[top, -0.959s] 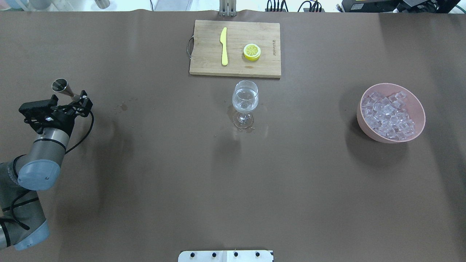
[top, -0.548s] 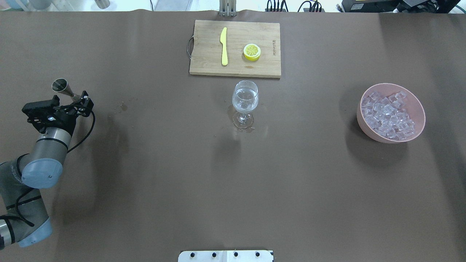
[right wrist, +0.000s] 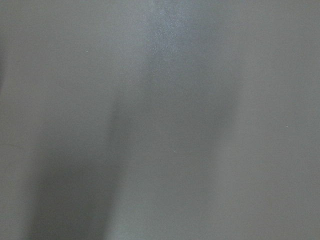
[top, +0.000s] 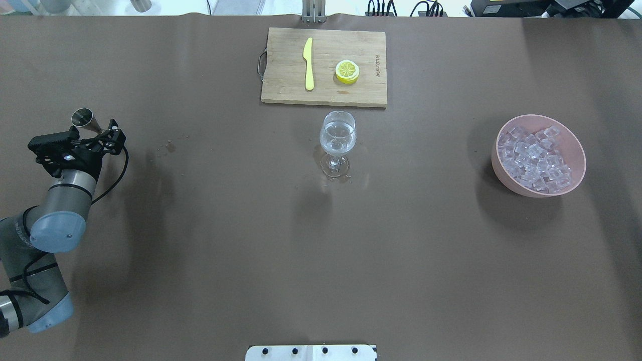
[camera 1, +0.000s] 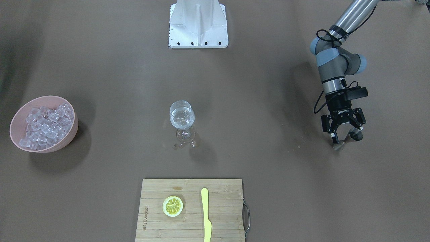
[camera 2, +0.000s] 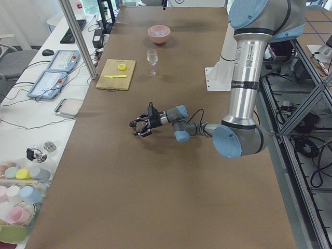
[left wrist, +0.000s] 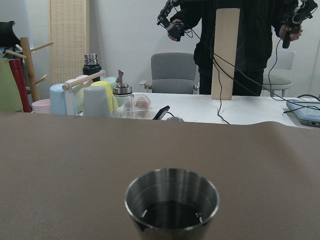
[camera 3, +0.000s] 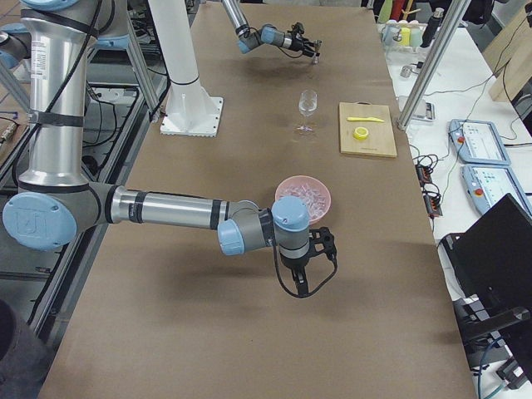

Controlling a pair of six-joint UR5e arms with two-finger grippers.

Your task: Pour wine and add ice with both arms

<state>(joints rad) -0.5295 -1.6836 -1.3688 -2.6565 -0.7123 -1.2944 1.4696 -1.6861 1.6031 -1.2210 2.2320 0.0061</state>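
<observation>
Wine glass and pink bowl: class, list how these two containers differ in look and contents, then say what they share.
The wine glass is clear and stemmed; the pink bowl is opaque, wide and stemless. The glass holds a little clear liquid; the bowl holds heaped ice cubes. The glass stands mid-table by the cutting board; the bowl sits off to one side. Both stand upright and open-topped.

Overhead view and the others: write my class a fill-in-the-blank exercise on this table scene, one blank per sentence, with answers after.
1. The ice is heaped in a ____ bowl.
2. The lemon slice lies on the ____ beside the yellow knife.
3. The wine glass holds a clear ____.
4. The left gripper is at a small metal ____.

Answers: pink; cutting board; liquid; jigger
</observation>
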